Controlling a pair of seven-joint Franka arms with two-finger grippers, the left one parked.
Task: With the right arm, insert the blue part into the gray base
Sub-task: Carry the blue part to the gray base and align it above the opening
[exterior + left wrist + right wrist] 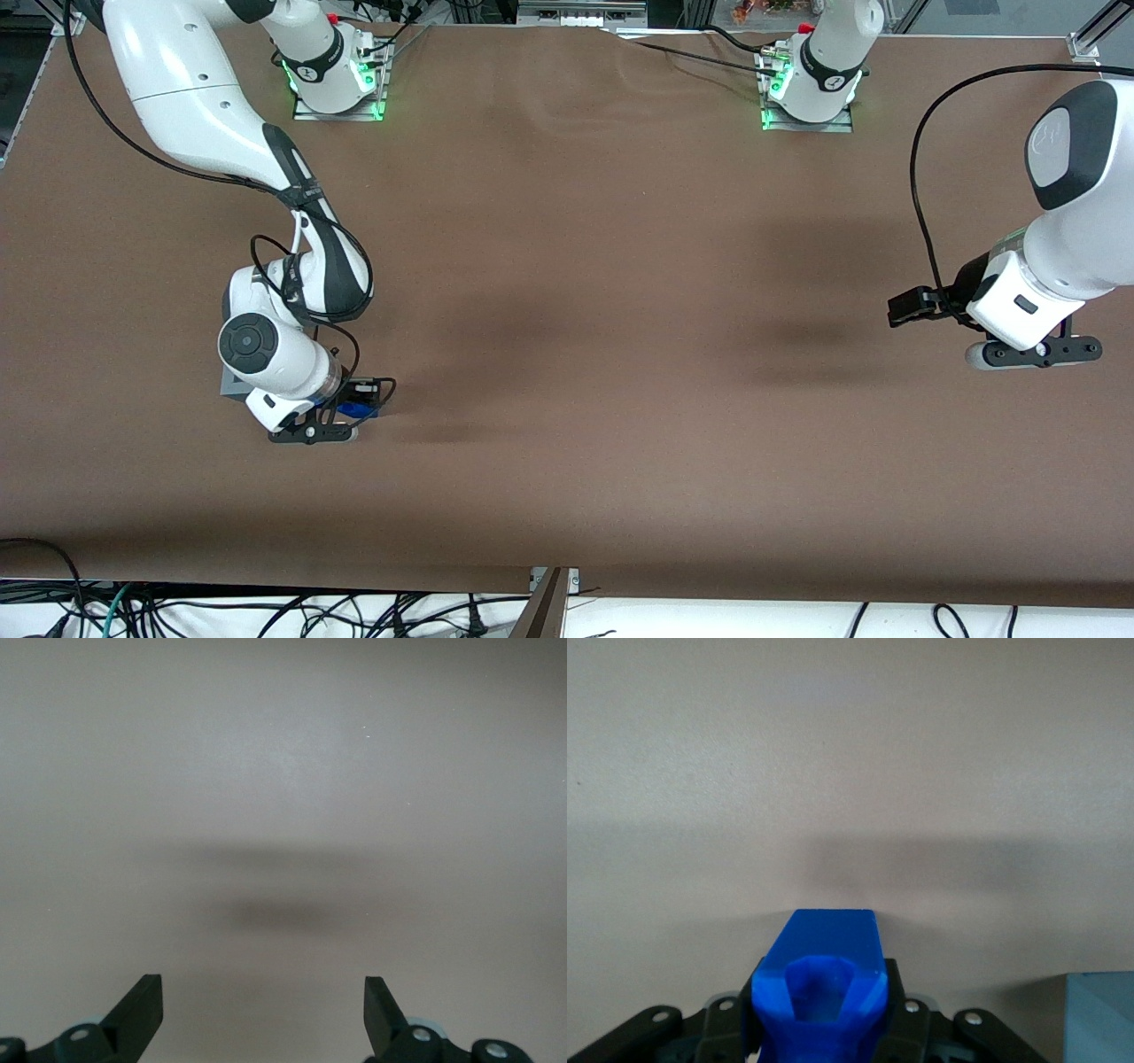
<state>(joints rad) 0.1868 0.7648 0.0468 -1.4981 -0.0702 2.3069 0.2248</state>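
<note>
The blue part (819,988) is seen between the black fingers (908,1028) of the gripper (819,1036), and the jaws are closing on it from both sides. In the right wrist view its long axis is pointed straight away from the gripper, out over the brown table (850,771), with a flat sloped face on the end away from the gripper and a hollowed, faceted bit nearer the gripper. Whether it's touching the table or just above can't really be told, though a soft shadow is cast on the cloth just past its tip. The end of the part nearest the gripper is cut off by the frame edge, so its full shape isn't shown. The base (1101,1017) is caught only as a gray-blue corner just beside the gripper, most of it cropped out. From the front, the part (356,409) is barely made out as a sliver of blue under the right arm (266,350), and the base (232,383) is mostly hidden by the wrist, with only a gray edge peeking out on the wrist's left, a bit farther from the camera.
</note>
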